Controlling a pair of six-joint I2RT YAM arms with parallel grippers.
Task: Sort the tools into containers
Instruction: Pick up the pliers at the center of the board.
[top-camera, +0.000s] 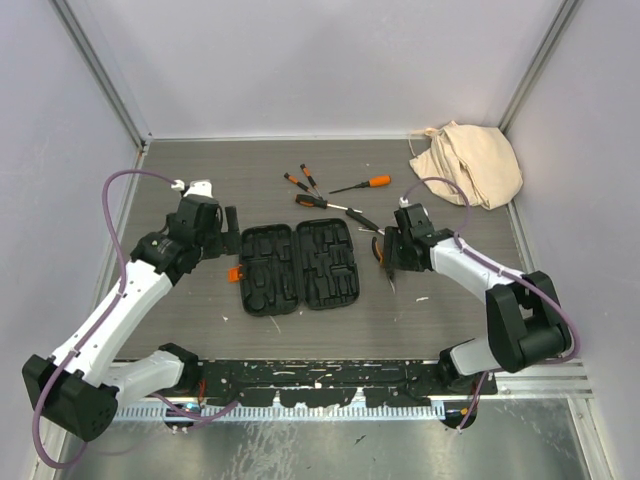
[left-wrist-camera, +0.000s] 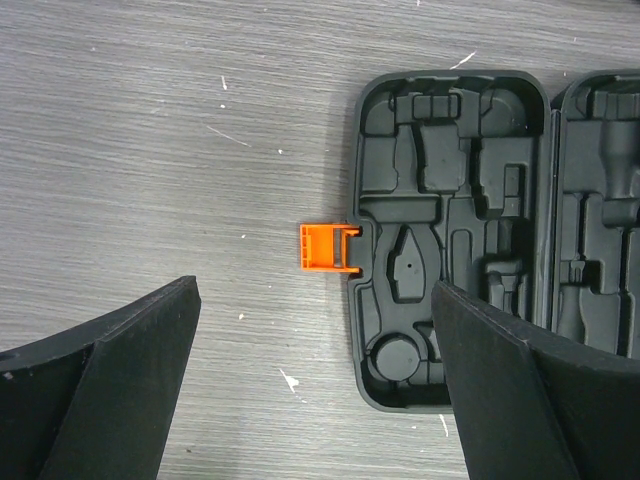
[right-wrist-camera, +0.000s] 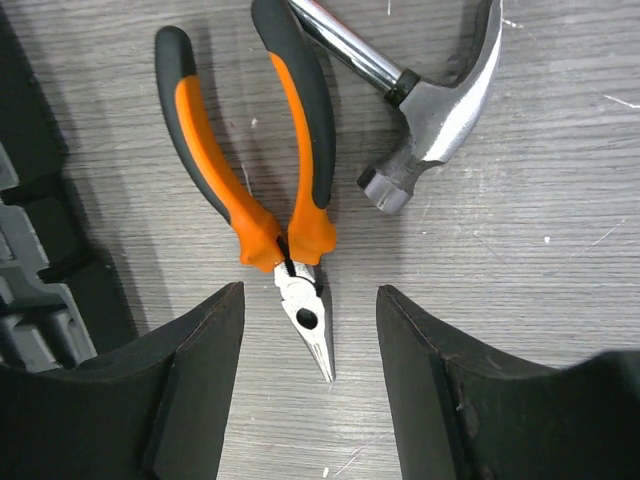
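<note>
The black tool case (top-camera: 300, 267) lies open and flat mid-table, its moulded slots empty, with the orange latch (top-camera: 236, 272) on its left side. My left gripper (top-camera: 230, 225) hovers open beside that edge; in the left wrist view the left gripper (left-wrist-camera: 315, 290) has the case (left-wrist-camera: 450, 230) and latch (left-wrist-camera: 328, 247) below it. My right gripper (top-camera: 388, 262) is right of the case. Seen from its wrist, the right gripper (right-wrist-camera: 310, 292) stands open astride the nose of orange-and-black pliers (right-wrist-camera: 290, 240), gripping nothing. A hammer (right-wrist-camera: 440, 110) lies beside them.
Several orange-handled screwdrivers (top-camera: 322, 202) lie behind the case, one (top-camera: 362, 184) further right. A beige cloth bag (top-camera: 468, 162) sits in the back right corner. Grey walls close the table on three sides. The case's right edge (right-wrist-camera: 40, 260) is close to my right gripper.
</note>
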